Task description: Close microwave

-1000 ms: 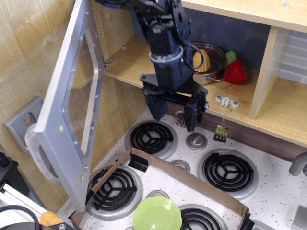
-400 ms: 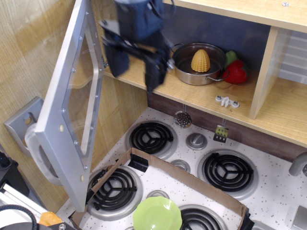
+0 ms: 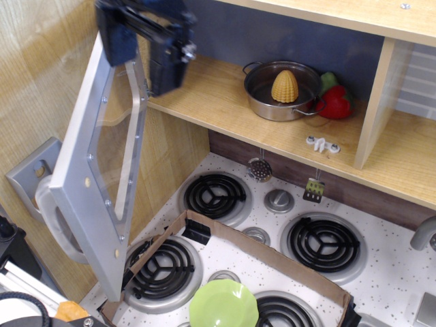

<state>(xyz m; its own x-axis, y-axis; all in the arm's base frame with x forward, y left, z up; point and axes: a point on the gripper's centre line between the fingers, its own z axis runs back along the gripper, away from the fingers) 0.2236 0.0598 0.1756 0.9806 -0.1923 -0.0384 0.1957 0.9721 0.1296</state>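
Presently we see the toy microwave's wide silver-grey plastic door [image 3: 102,177] swung open at frame left, its clear window facing the wooden-floored cavity. Our dark blue gripper [image 3: 144,60] sits at the door's upper edge, jaws apart, holding nothing. Inside, a steel pot [image 3: 281,92] holds yellow corn [image 3: 285,86].
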